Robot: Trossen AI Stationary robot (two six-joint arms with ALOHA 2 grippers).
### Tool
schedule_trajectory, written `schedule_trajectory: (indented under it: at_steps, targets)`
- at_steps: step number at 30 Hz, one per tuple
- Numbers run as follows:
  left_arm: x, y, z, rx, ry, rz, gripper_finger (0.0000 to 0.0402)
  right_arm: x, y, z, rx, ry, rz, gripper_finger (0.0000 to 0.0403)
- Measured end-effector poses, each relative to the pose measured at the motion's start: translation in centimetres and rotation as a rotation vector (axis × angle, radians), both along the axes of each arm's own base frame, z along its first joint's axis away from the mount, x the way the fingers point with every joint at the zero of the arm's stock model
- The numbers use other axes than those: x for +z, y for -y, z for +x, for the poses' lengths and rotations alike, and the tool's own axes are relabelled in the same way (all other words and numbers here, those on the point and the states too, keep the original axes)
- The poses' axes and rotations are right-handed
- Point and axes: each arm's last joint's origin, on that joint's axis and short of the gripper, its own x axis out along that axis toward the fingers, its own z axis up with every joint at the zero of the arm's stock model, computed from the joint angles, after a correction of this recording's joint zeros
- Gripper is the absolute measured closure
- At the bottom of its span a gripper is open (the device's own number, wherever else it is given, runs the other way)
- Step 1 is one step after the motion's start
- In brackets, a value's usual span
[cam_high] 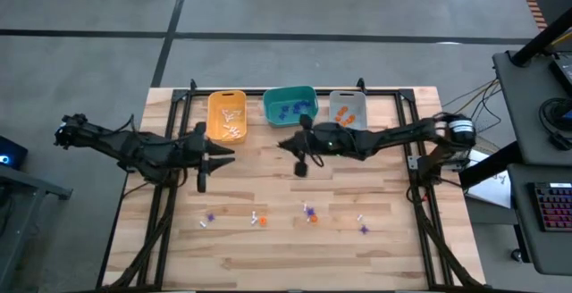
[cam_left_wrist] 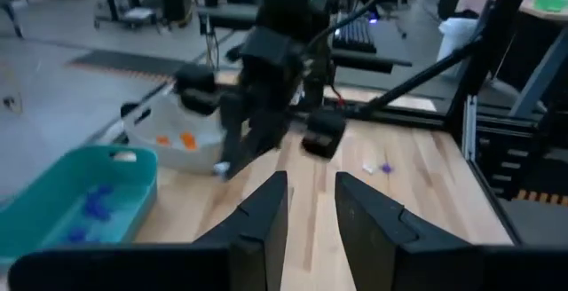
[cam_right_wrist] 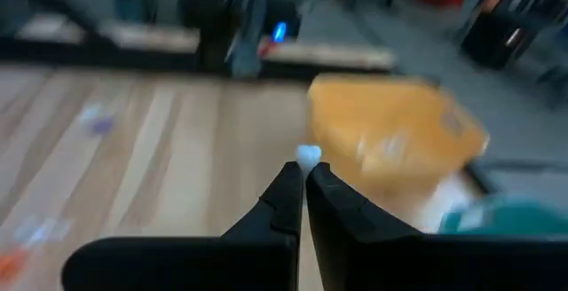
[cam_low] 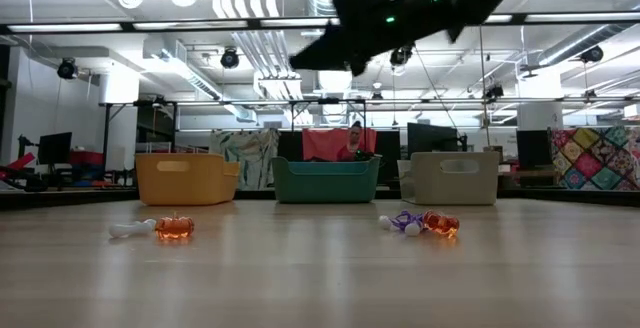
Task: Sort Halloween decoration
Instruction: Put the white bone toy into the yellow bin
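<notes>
Several tiny orange, purple and white trinkets lie scattered on the near part of the wooden table; in the low view I see an orange one and a purple one. My right gripper hovers in front of the teal bin, pointing toward the yellow bin, and is shut on a tiny white trinket. My left gripper is open and empty in front of the yellow bin; its fingers face the right arm. My right gripper pinches the white trinket between its two fingertips, only at their free ends. The fingers lie about level, pointing toward the table's left. The trinket is lifted clear of the table; it also shows at the fingertips in the left wrist view.
Three bins stand in a row at the far edge: the yellow one holds white pieces, the teal one blue-purple pieces, the grey one orange pieces. Black frame rails run along the table's sides. A person sits in the room behind.
</notes>
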Motion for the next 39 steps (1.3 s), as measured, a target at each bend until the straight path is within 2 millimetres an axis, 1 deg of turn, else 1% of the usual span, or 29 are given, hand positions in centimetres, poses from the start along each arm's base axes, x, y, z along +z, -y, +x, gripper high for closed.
schedule_trajectory:
  at_steps: [3, 8, 12, 14, 19, 23, 27, 34, 37, 39]
  targets:
    - [0.3, 0.0, -0.1, -0.007, 0.026, 0.021, 0.0322, -0.1, 1.6, 2.0, -0.033, 0.117, -0.022, 0.0394]
    - [0.6, -0.2, -0.4, 0.002, 0.047, 0.035, 0.0322, -0.6, 4.1, 6.1, -0.085, 0.157, 0.001, 0.0394]
    - [0.7, -0.2, -0.6, 0.001, 0.051, 0.043, 0.0322, -1.3, 5.9, 9.2, -0.114, 0.138, 0.015, 0.0394]
    - [0.8, -0.2, -0.6, 0.000, 0.055, 0.045, 0.0322, -2.1, 6.7, 10.5, -0.126, 0.099, 0.021, 0.0394]
    - [0.8, -0.3, -0.8, -0.003, 0.054, 0.060, 0.0322, -3.7, 8.0, 13.3, -0.143, 0.007, 0.034, 0.0394]
    - [0.8, -0.3, -0.8, -0.005, 0.055, 0.069, 0.0322, -4.3, 8.5, 14.8, -0.148, -0.080, 0.045, 0.0394]
    - [0.8, -0.3, -0.8, -0.005, 0.050, 0.073, 0.0322, -4.9, 8.8, 15.6, -0.149, -0.177, 0.042, 0.0394]
    - [0.7, -0.3, -0.8, -0.006, 0.048, 0.074, 0.0322, -4.8, 9.2, 16.6, -0.166, -0.250, 0.091, 0.0394]
    - [0.7, -0.3, -0.8, -0.006, 0.047, 0.074, 0.0322, -4.9, 9.2, 16.7, -0.161, -0.255, 0.081, 0.0383]
    - [0.7, -0.3, -0.8, -0.006, 0.046, 0.075, 0.0322, -4.8, 9.2, 16.7, -0.162, -0.252, 0.086, 0.0367]
